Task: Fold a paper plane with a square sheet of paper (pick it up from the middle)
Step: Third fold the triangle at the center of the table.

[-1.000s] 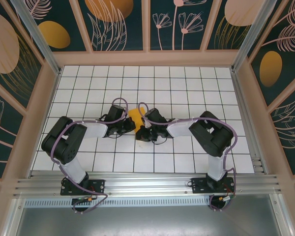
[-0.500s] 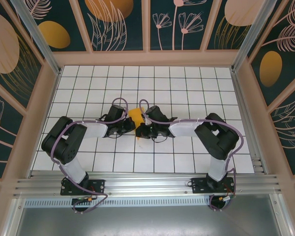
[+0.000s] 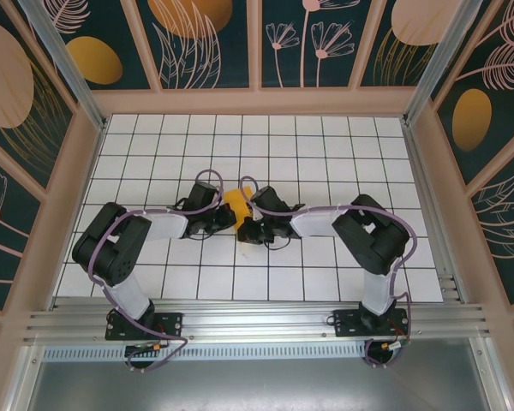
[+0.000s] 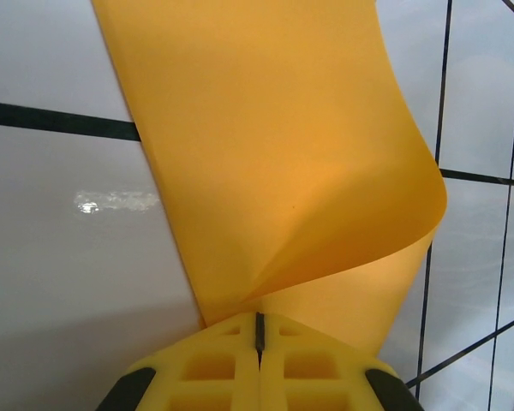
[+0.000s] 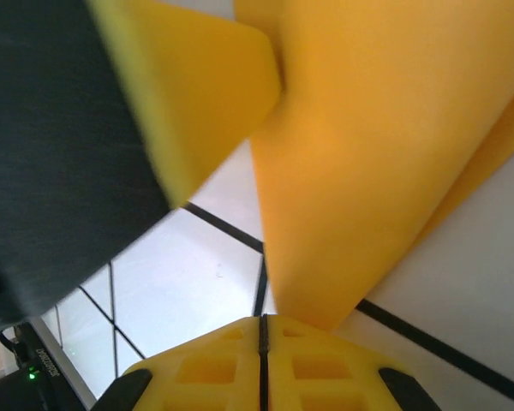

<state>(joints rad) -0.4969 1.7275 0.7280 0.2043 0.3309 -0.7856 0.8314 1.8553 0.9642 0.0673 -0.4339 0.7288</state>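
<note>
1. From the top external camera, the sheet of paper [image 3: 236, 203] sits near the middle of the white tiled surface [image 3: 325, 154], bunched into a small orange-yellow shape between the 2 arms.
2. In that view the left tool [image 3: 229, 219] reaches the sheet from the left and the right tool [image 3: 249, 226] from the right. The 2 black heads are almost touching, and a faint smudge on the tiles shows just below them.
3. Through the left wrist camera, the left tool's 2 yellow fingers are pressed together with only a thin dark seam between them.
4. They are clamped on the sheet, which rises out of their tips, curls over to the right and hangs above the tiles.
5. A soft fold runs up from the pinched spot into the curl.
6. Through the right wrist camera, the right tool's fingers are likewise pressed together, and the sheet's narrow lower end runs down behind their tips, not clamped between them.
7. The sheet widens upward and to the right, and a blurred black body with a yellow pad crowds the upper left.
</note>
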